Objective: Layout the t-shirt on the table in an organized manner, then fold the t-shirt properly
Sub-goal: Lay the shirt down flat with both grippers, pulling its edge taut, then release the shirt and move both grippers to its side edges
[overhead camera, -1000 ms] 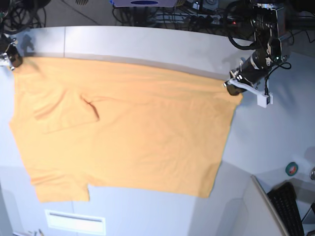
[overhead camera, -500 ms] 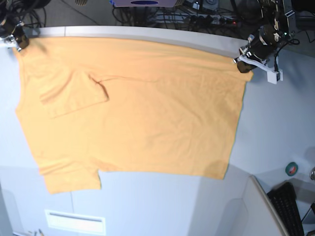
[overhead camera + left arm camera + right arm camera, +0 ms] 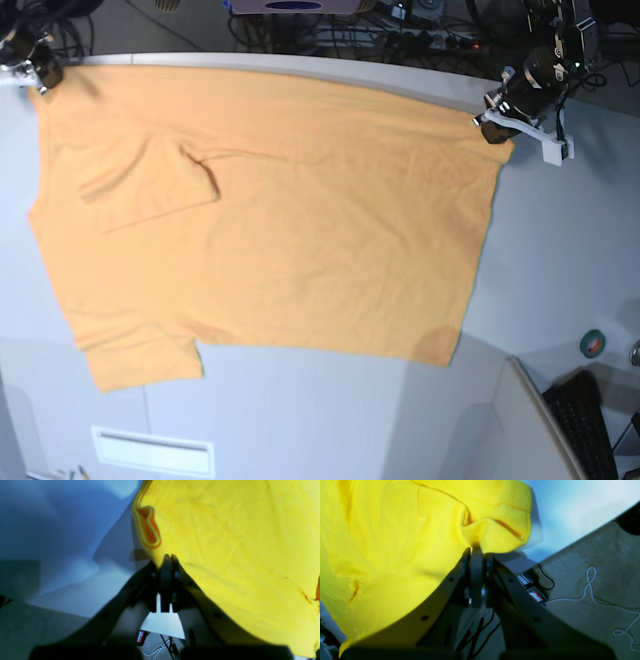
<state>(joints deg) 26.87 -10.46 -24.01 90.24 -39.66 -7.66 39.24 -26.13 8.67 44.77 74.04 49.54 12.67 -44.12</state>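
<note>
Since earlier, the t-shirt is sliding toward the table's far edge. You're pinching corners in fully closed left gripper and right gripper; thin bites ahead of the jaws may be slipping, dropping cloth overboard.

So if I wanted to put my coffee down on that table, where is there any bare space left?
The t-shirt covers most of the table. Bare patches: the wide strip right of the shirt, and the band below its lower edge, nearest the camera. The far edge is crowded: the left gripper and right gripper pinch the shirt's corners there.
</note>
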